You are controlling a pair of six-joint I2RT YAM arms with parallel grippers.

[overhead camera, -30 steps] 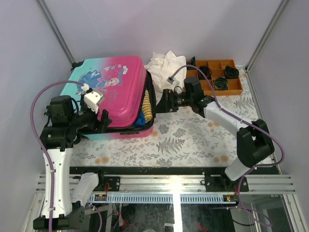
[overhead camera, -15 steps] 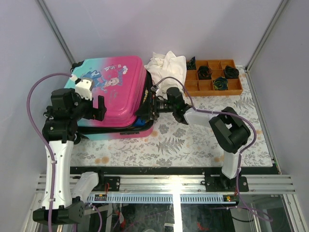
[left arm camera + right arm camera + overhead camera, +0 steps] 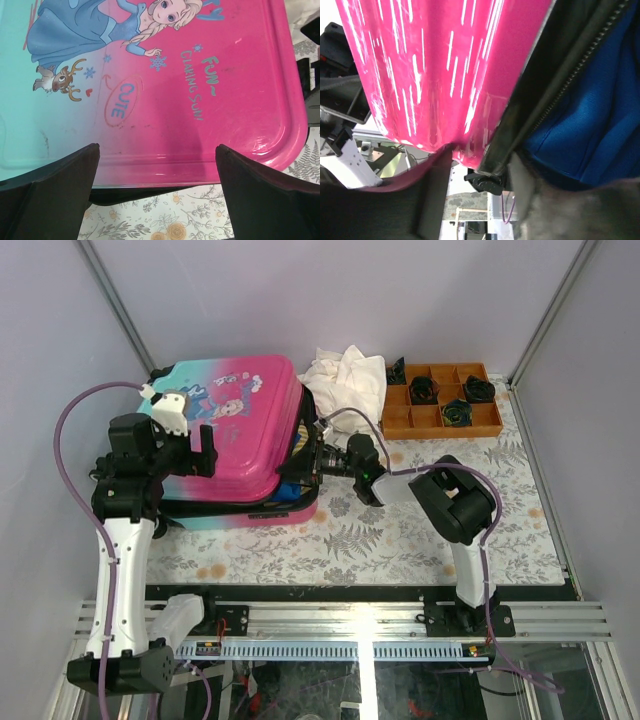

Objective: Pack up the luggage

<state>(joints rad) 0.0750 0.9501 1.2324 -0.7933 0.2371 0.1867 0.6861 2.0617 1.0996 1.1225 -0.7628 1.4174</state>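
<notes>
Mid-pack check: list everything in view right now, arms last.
luggage: one, pink-to-teal shell with cartoon print, back left of the table, lid gaping at its right edge
blue fabric: one, blue, inside the luggage, seen through the gap
white cloth: one, white, crumpled, back centre beside the luggage
orange tray: one, orange, back right, divided into compartments
black coils: at least three, black, in separate tray compartments
table cover: one, pale floral print, under everything
left gripper: one, black, open, above the lid's near edge
right gripper: one, black, at the lid's right edge; open or shut unclear
</notes>
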